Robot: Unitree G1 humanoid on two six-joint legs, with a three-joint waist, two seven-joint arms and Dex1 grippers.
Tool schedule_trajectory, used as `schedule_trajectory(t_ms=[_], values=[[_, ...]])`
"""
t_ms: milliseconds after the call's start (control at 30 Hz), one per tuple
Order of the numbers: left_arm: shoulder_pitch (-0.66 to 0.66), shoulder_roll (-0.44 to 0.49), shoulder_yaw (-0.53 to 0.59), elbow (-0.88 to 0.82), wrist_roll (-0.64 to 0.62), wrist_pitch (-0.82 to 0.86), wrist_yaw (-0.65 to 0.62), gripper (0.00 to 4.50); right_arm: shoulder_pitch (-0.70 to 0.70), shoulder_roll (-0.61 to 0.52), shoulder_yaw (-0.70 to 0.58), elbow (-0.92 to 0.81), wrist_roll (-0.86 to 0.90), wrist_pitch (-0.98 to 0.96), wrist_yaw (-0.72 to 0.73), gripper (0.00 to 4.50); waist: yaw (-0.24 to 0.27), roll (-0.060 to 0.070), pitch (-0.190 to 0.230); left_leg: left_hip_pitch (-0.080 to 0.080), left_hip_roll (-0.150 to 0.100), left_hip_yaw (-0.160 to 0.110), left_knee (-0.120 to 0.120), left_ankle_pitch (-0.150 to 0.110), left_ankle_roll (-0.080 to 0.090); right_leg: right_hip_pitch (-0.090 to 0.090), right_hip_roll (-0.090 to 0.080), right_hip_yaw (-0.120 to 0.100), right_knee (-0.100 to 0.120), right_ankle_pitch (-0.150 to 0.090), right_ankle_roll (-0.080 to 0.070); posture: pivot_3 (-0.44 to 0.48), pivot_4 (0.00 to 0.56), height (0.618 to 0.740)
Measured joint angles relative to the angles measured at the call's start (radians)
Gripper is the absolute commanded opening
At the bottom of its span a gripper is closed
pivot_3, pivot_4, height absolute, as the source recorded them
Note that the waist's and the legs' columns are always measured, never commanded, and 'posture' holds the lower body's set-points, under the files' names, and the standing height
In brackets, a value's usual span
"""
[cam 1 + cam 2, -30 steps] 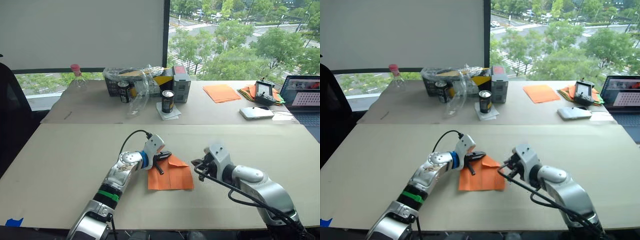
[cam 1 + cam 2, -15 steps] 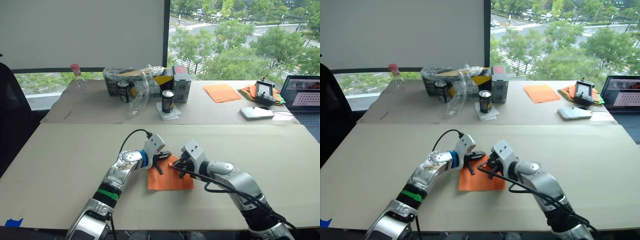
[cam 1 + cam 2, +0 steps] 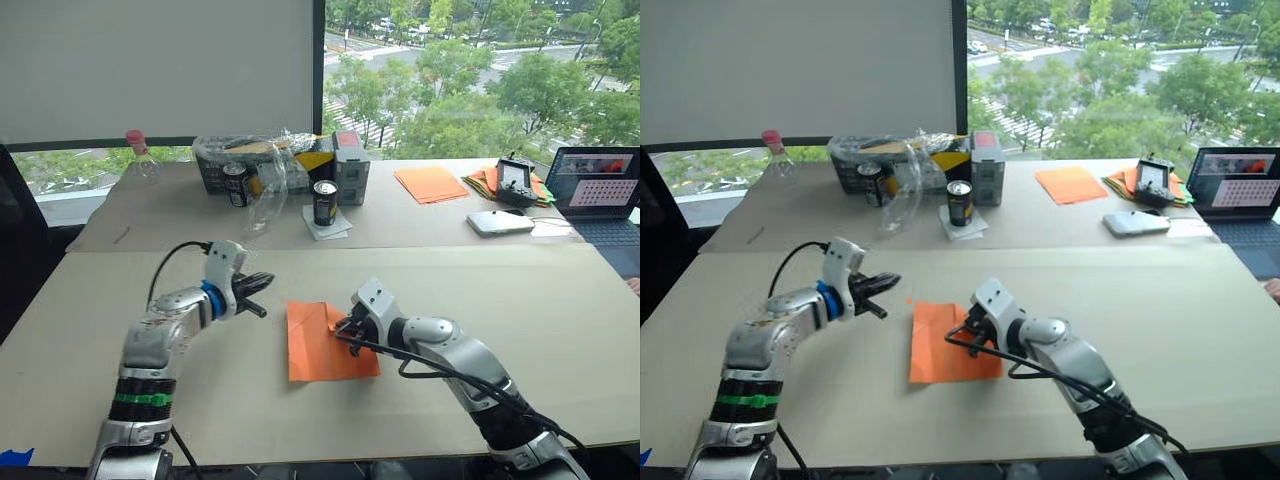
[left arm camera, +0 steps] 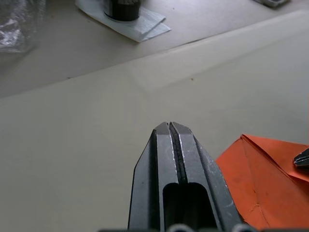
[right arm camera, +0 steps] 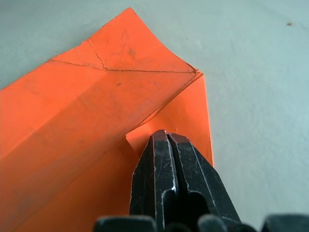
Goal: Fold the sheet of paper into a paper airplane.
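Note:
The sheet of paper [image 3: 318, 345] lies flat on the near table, bright orange and creased, with its far right corner folded over. My right gripper [image 3: 345, 328] is shut, and its tips rest on that folded corner; in the right wrist view the fingertips [image 5: 166, 140] press right at the flap's edge on the sheet of paper [image 5: 96, 116]. My left gripper [image 3: 264, 281] is shut with nothing in it. It hovers to the left of the sheet, apart from it. In the left wrist view, its fingertips [image 4: 170, 128] point past the sheet's corner [image 4: 263, 176].
On the far table stand a plastic bottle [image 3: 262, 200], two cans [image 3: 324, 203], a basket [image 3: 225, 165] and a box [image 3: 350, 167]. A neat orange stack [image 3: 430, 183], a mixed paper pile [image 3: 482, 184], a white device [image 3: 499, 222] and a laptop [image 3: 603, 190] lie at the right.
My left gripper has drawn back off the sheet to the left. My right gripper moved in onto the folded corner and stays there. The camera view has shifted.

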Motion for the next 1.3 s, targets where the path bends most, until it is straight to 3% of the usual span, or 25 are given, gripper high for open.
schedule_trajectory(t_ms=[167,400,600,1033,1300], values=[[0.096,-0.115,0.055,-0.142,-0.114,0.200,0.119,1.84,-0.018,0.026,0.001,0.029,-0.011,-0.004,0.016,0.00,0.002,0.000,0.000,0.000,0.000,0.000,0.000,0.000,0.000,0.000,0.001,0.000,0.001,0.001,-0.002,0.000,0.150,0.695],[0.098,-0.187,0.071,-0.177,-0.145,0.299,0.257,4.17,-0.020,0.044,0.001,0.035,-0.019,-0.004,0.023,0.00,0.001,0.000,0.000,0.000,0.004,0.000,0.000,-0.001,-0.004,0.000,0.005,0.001,0.000,0.003,-0.004,0.000,0.150,0.695],[0.090,-0.206,0.057,-0.143,-0.161,0.324,0.284,4.17,-0.017,0.048,0.000,0.033,-0.022,-0.004,0.022,0.00,0.002,0.000,0.000,0.000,0.005,0.001,0.000,-0.001,-0.004,0.000,0.006,0.001,0.000,0.003,-0.005,0.000,0.150,0.695],[0.020,-0.247,0.067,-0.025,-0.198,0.324,0.312,0.03,0.007,0.058,-0.004,-0.002,-0.037,0.001,-0.006,0.00,0.004,0.000,0.000,-0.001,0.006,0.001,0.000,-0.001,-0.004,0.000,0.006,0.001,0.000,0.003,-0.006,0.000,0.150,0.695],[-0.034,-0.221,0.031,0.009,-0.212,0.309,0.266,0.03,0.003,0.062,-0.032,-0.018,-0.037,0.031,-0.034,0.00,0.006,0.000,0.000,-0.002,0.005,0.001,0.000,-0.001,-0.004,-0.001,0.006,0.001,-0.001,0.003,-0.006,0.000,0.150,0.695]])
